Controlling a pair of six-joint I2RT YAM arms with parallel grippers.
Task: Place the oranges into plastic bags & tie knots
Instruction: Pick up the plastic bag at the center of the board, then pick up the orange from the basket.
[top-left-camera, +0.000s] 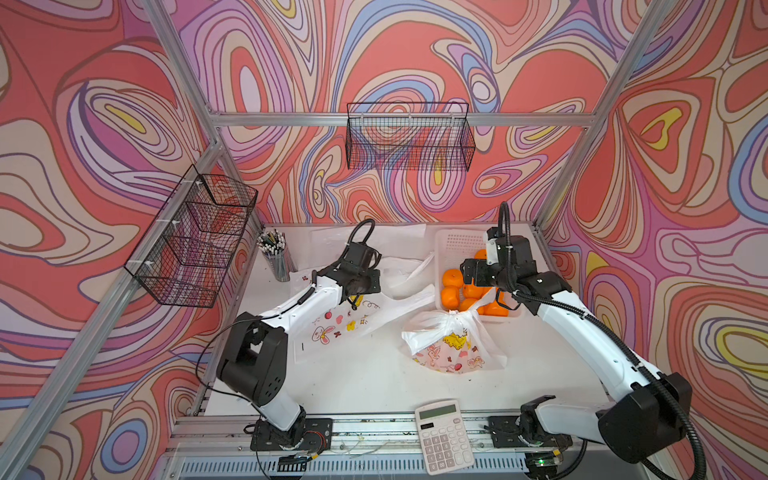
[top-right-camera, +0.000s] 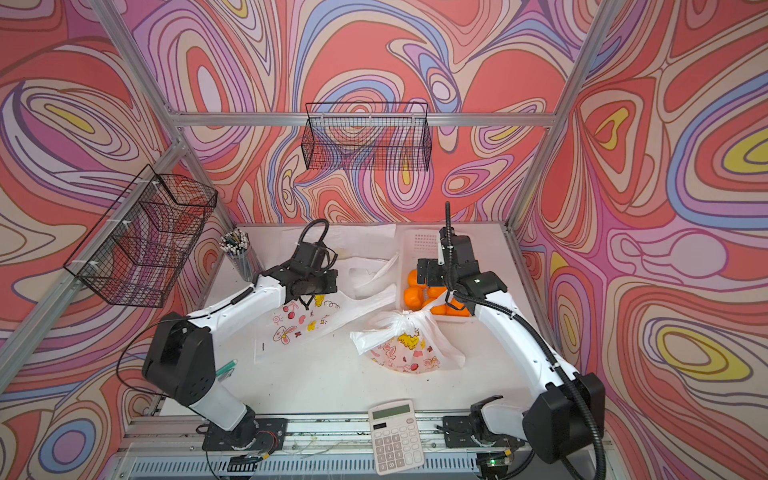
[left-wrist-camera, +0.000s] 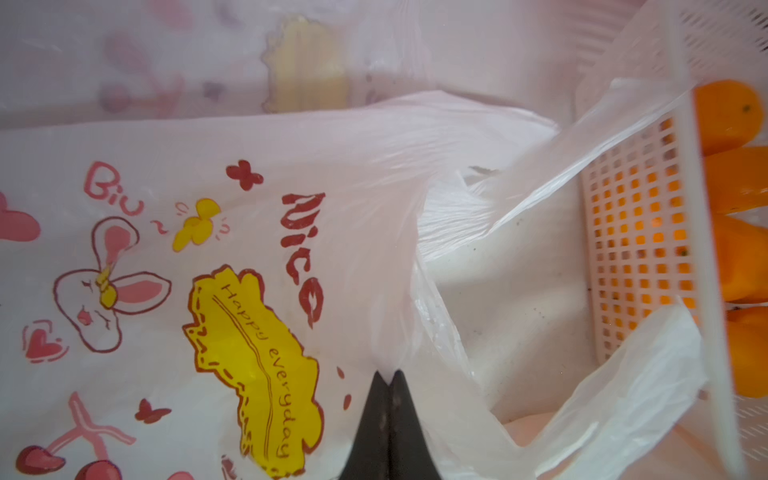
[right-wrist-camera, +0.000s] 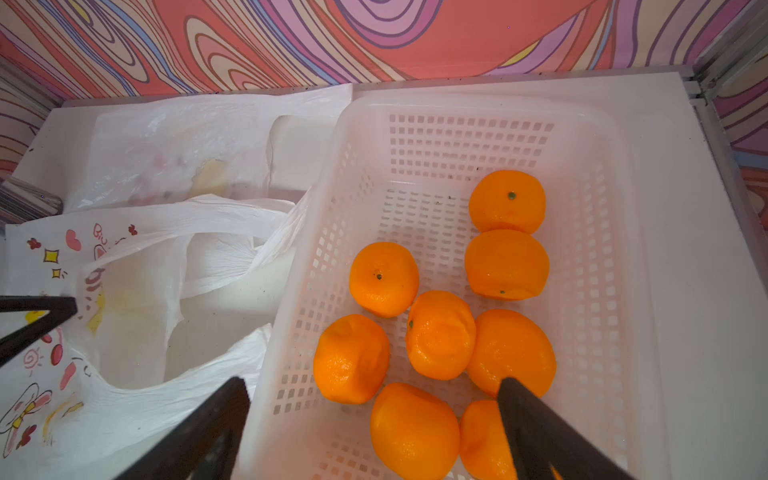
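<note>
One tied bag (top-left-camera: 453, 349) is done, the left gripper (left-wrist-camera: 386, 376) pinches an empty bag (left-wrist-camera: 208, 291), and the right gripper (right-wrist-camera: 372, 385) hangs wide over oranges (right-wrist-camera: 440, 332) left in the far right basket (right-wrist-camera: 436, 166).

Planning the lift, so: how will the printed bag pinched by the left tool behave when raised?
The printed bag looks thin and wrinkled, so probably floppy, draping from the left tool. It gapes open, seemingly empty, so likely very light.

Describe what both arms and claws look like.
Both arms have white shells with black joints and bases. The left arm trails a thin black cable; the right arm carries a black ribbed hose. The left claw and right claw have slim black tapering fingers.
</note>
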